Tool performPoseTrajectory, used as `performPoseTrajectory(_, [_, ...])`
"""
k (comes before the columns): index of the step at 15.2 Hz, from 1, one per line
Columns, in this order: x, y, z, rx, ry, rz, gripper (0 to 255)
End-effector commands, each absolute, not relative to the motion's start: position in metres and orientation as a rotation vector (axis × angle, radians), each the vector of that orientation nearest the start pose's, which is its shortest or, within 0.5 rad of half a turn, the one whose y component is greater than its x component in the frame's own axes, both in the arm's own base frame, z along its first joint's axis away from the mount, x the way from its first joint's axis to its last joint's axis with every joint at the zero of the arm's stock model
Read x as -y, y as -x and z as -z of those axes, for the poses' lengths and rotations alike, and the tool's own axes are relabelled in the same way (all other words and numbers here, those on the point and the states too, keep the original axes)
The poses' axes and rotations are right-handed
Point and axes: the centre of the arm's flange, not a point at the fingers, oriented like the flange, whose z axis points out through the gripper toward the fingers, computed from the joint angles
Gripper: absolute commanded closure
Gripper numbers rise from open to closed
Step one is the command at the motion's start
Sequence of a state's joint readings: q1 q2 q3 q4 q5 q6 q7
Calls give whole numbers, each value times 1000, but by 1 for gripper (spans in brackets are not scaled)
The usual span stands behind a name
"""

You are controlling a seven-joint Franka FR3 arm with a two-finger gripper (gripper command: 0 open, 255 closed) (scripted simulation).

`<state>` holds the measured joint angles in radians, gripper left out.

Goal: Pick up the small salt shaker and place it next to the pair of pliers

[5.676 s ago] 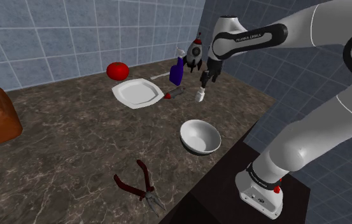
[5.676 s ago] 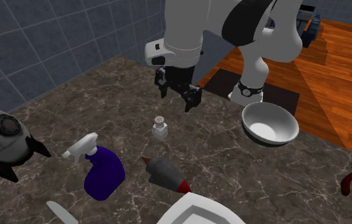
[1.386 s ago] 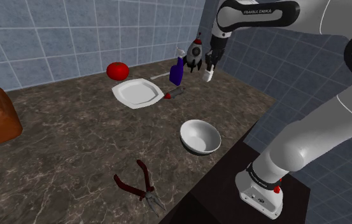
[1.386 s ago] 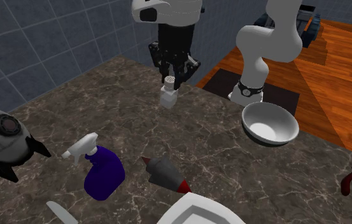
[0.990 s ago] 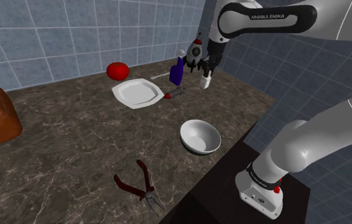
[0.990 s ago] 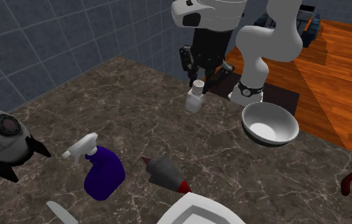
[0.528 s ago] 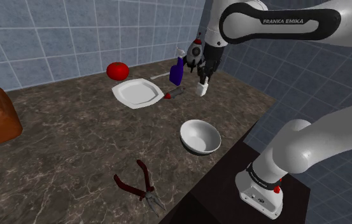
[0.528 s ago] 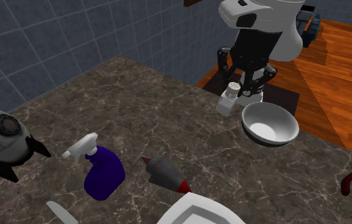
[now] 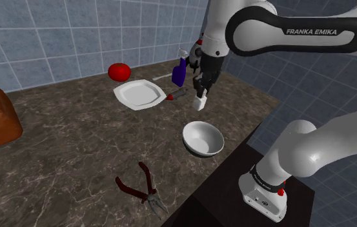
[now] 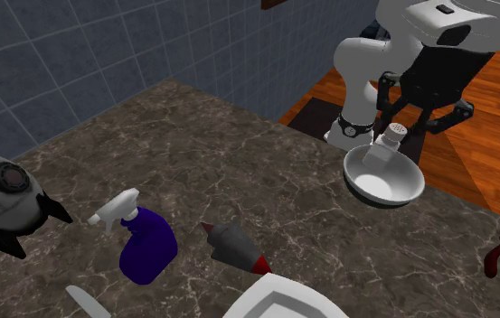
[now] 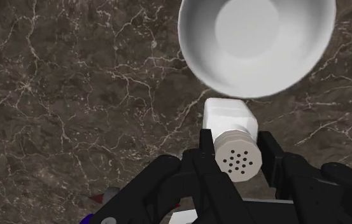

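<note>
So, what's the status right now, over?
Gripper shut on shaker, held above the counter. Pliers lie well apart. Bowl sits near the path, over.

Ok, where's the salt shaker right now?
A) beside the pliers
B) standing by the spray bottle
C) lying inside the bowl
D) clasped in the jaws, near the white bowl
D: the salt shaker is clamped between the jaws, off the counter, with the white bowl just beyond it.
</note>
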<state>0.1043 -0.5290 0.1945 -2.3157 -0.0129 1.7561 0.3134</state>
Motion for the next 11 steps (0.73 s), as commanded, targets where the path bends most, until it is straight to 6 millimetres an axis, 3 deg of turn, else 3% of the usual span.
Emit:
performPoseTrajectory(1, [-145, -363, -531, -68, 3258, -9, 255])
performPoseTrajectory(11, [-266, -310, -531, -68, 3258, -9, 255])
